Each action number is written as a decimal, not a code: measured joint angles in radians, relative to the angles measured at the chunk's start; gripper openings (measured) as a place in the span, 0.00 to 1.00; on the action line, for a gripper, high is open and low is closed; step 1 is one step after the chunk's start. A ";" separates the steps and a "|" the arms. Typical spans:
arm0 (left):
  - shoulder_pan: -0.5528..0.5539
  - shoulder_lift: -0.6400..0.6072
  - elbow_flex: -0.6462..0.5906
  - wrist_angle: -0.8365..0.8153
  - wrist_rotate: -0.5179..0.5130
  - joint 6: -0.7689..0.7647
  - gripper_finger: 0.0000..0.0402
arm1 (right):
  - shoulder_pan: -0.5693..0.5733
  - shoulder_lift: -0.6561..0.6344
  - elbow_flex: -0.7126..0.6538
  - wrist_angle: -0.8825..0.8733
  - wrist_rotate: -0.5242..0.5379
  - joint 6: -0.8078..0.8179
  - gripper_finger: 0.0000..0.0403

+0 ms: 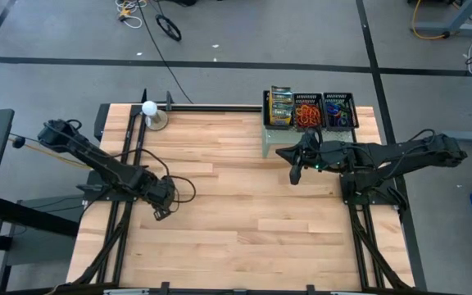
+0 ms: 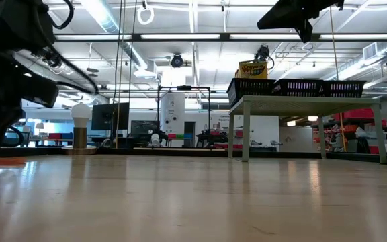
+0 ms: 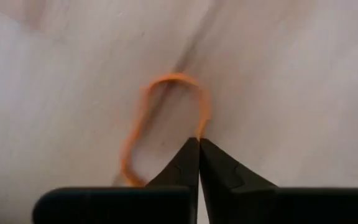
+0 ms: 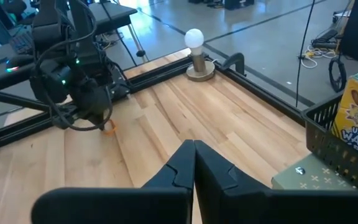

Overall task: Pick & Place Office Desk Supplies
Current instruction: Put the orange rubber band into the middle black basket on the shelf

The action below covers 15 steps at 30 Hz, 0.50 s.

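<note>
Pinching an orange rubber band [image 3: 166, 118] at lower left, left pincer [image 3: 199, 144] touches the desk [image 1: 244, 205]; right pincer [image 4: 194, 149] hangs pressed together.

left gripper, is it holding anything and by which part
The left gripper, down at the table, is shut on an orange rubber band, pinching one side of the loop. The right gripper holds nothing.

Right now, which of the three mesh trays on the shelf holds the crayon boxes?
The leftmost mesh tray in the high view, nearest the white ball. Yellow-and-green crayon boxes fill it; the middle tray holds orange-red rubber bands, the right tray mixed blue and green ones.
</note>
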 joint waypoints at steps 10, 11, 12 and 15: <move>0.027 -0.010 0.139 0.260 -0.143 0.164 0.01 | 0.013 0.000 0.000 -0.004 0.003 0.026 0.02; 0.043 -0.009 0.139 0.319 -0.159 0.177 0.01 | 0.021 0.000 0.000 -0.004 0.003 0.026 0.02; 0.063 -0.009 0.139 0.381 -0.168 0.196 0.01 | 0.030 0.000 0.000 -0.006 0.002 0.027 0.02; 0.130 0.010 0.142 0.543 -0.200 0.251 0.01 | 0.062 0.000 0.000 -0.041 -0.003 0.050 0.02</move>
